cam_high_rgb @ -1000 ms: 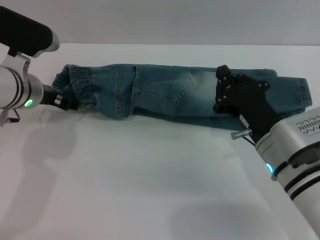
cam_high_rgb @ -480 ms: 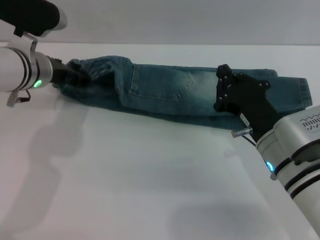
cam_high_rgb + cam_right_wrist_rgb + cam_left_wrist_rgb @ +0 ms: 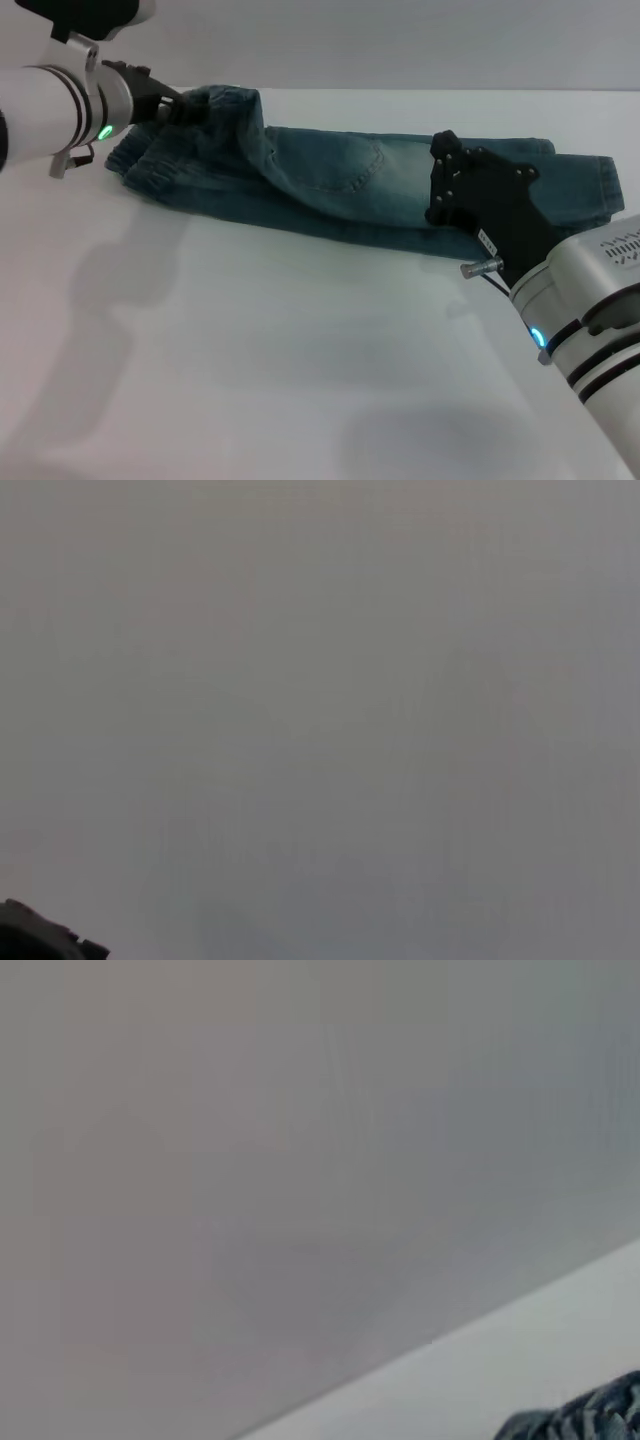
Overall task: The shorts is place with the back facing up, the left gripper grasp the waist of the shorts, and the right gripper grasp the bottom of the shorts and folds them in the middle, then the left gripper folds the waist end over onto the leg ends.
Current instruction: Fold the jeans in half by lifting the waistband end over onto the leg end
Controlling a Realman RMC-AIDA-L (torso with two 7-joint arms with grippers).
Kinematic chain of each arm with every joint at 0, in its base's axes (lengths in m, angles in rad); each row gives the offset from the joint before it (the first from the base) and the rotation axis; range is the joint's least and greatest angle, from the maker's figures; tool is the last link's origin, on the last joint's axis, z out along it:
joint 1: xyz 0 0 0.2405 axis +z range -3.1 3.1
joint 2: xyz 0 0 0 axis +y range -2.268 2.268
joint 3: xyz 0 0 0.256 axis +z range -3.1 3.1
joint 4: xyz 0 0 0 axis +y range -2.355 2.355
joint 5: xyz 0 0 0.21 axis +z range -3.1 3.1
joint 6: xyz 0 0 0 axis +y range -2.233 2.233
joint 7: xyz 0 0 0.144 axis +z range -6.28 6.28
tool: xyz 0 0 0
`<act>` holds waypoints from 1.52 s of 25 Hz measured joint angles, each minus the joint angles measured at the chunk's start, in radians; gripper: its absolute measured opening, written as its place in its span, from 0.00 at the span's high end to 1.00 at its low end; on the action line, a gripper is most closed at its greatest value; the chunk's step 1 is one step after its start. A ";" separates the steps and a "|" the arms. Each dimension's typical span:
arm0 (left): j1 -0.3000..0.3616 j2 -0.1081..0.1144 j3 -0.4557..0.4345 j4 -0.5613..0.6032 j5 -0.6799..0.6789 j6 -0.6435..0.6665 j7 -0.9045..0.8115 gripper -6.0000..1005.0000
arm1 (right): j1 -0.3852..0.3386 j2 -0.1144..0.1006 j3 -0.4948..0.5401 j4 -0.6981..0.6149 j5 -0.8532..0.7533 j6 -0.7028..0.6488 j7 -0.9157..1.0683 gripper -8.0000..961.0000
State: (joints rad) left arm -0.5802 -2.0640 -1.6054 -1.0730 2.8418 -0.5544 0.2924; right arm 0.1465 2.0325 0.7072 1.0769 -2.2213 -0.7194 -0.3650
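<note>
Shorts (image 3: 340, 180): we log them along the worktop's (image 3: 260, 360) far edge | left gripper (image 3: 172, 106): clamped on waist (image 3: 215, 105), raised | right gripper (image 3: 447, 180): over leg ends (image 3: 585, 185), grip we cannot tell

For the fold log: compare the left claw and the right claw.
The left claw holds the waist lifted off the table; the right claw rests low on the shorts near the leg ends. Left light is green, right blue. Both are black.

The shorts (image 3: 330, 175) are faded denim cloth on a smooth matt white table (image 3: 250, 350).
</note>
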 joint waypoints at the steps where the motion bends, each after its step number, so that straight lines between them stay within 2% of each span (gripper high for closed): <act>1: -0.009 0.000 0.000 0.020 -0.004 0.020 0.000 0.21 | -0.001 0.000 0.000 0.000 0.000 0.000 0.000 0.99; 6: -0.063 -0.001 0.003 0.098 -0.039 0.089 0.007 0.21 | -0.002 0.000 -0.004 0.003 0.000 0.000 0.000 0.99; 21: -0.098 0.001 -0.007 0.153 -0.040 0.183 0.000 0.21 | -0.016 -0.007 -0.046 0.028 0.000 0.002 0.000 0.99; 25: -0.037 -0.001 0.003 0.046 -0.033 0.140 0.001 0.21 | -0.023 -0.007 -0.048 0.028 0.000 0.012 0.000 0.99; 32: 0.137 0.001 0.012 -0.233 -0.011 -0.034 0.000 0.21 | -0.022 -0.006 -0.049 0.029 0.000 0.027 0.000 0.99; 35: 0.167 0.001 0.006 -0.265 0.008 -0.114 -0.001 0.21 | -0.019 -0.006 -0.049 0.028 0.000 0.028 0.000 0.99; 38: 0.180 0.001 0.004 -0.246 0.038 -0.156 -0.014 0.21 | -0.018 -0.006 -0.049 0.029 0.000 0.028 0.000 0.99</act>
State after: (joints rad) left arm -0.4000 -2.0633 -1.6016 -1.3189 2.8802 -0.7100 0.2782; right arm 0.1290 2.0262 0.6580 1.1054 -2.2211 -0.6917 -0.3651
